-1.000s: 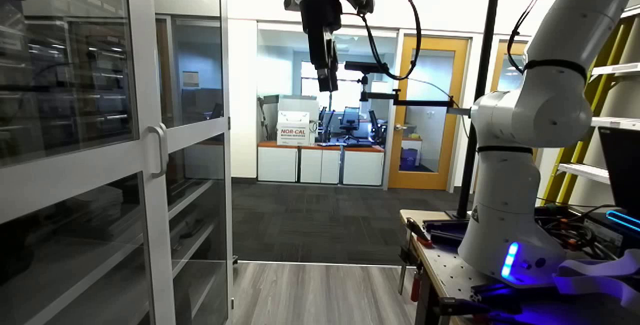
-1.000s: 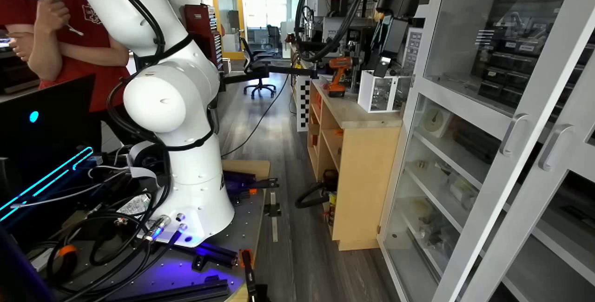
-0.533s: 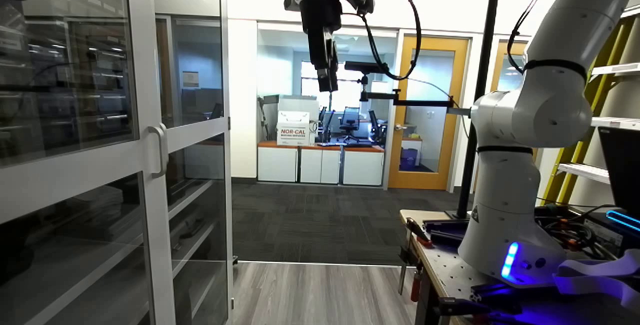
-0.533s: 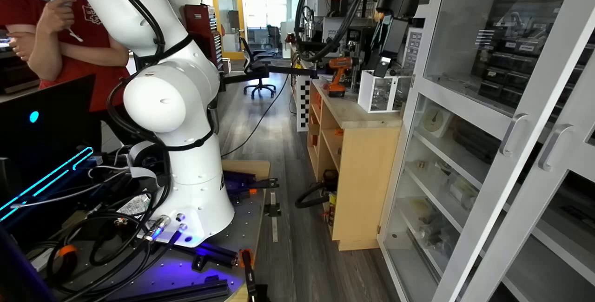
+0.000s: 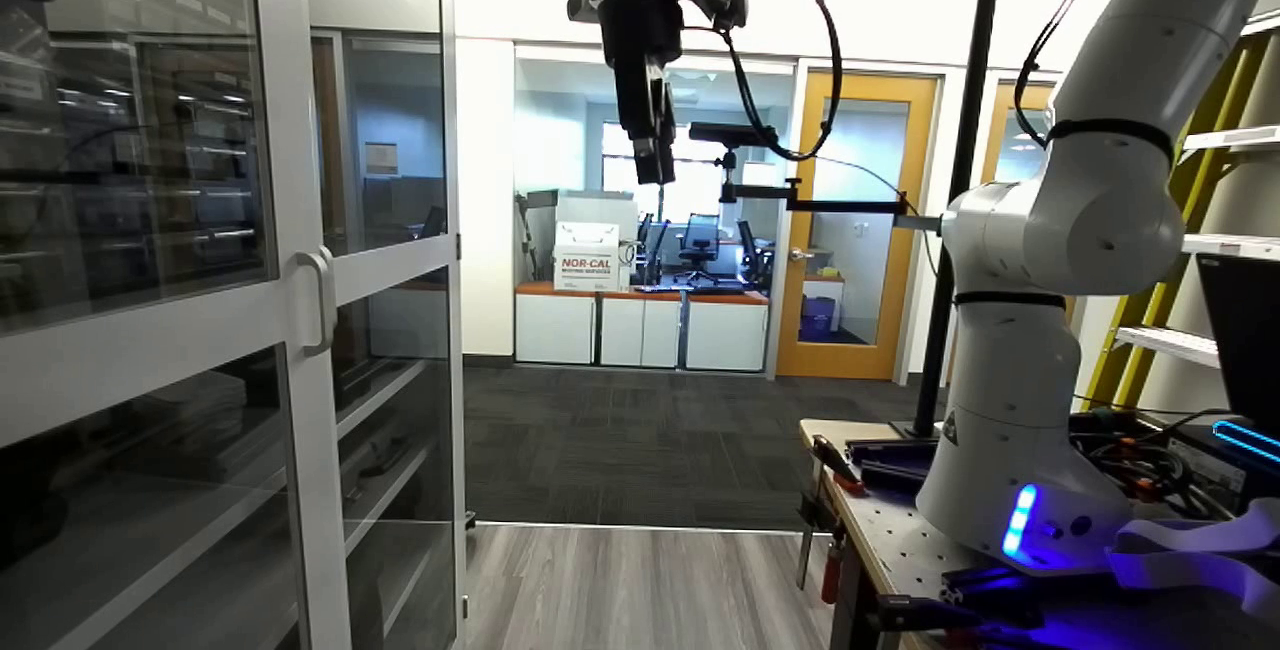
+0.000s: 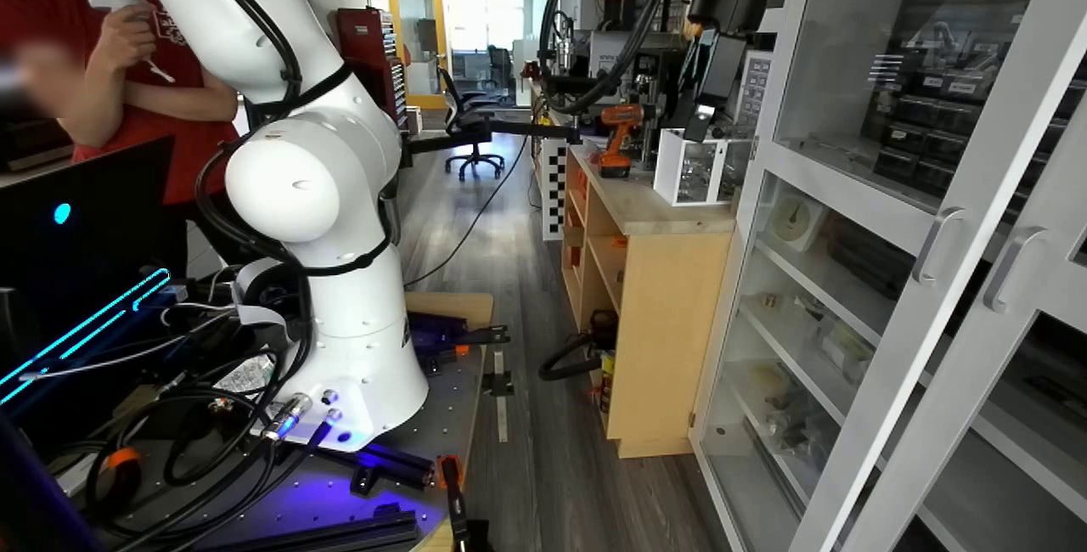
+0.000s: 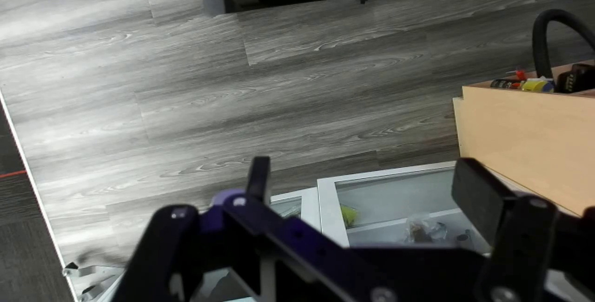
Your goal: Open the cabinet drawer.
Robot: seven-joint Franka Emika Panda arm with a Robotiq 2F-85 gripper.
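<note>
An orange drill (image 6: 622, 138) stands on the wooden bench (image 6: 662, 216), near a white box (image 6: 689, 170) with see-through sides, and a black hose (image 7: 539, 44) loops out lower down. Farther back I see a red tool chest (image 6: 362, 44) and a black office chair (image 6: 463, 116) on the grey plank floor (image 6: 501, 255). Across the room, a white NOR-CAL carton (image 5: 587, 255) rests on low, orange-topped cupboards (image 5: 555, 330).

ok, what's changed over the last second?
In an exterior view, the person's hand with the white handheld device moved toward the picture's right and slightly down; a skin-toned blur now shows near its left edge. No visible grasp or release. Arm, gripper and cabinet doors: no clear movement.
</note>
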